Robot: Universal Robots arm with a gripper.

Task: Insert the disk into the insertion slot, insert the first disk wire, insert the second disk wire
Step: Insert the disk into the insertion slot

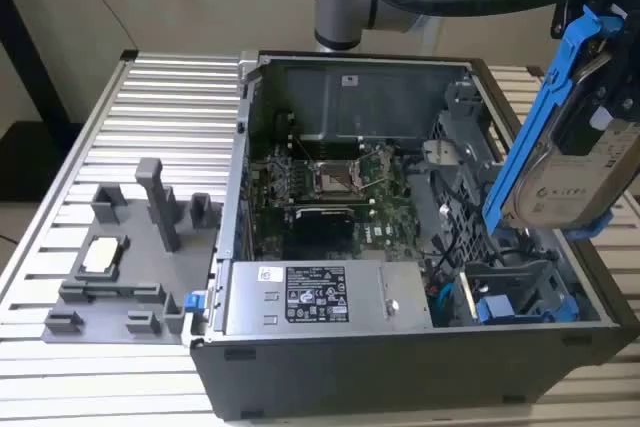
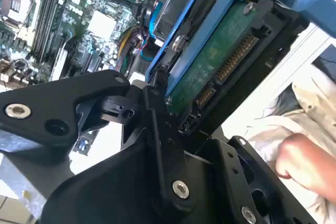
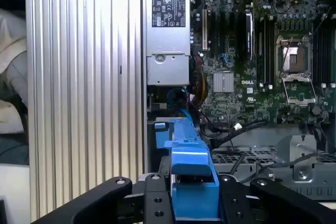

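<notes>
In the exterior view the disk (image 1: 572, 152) hangs tilted over the open computer case (image 1: 360, 372), at the exterior view's right. In the first wrist view the claw (image 3: 192, 195) clamps its blue frame from both sides. The second wrist view bares its circuit board (image 2: 212, 59): stiff, heavyish and fragile, I'd judge, so the frame is the place to hold.

light: bright, even | glare: ribbed table (image 3: 84, 77) washed white | shadow: case interior (image 1: 360, 97) dim
</notes>
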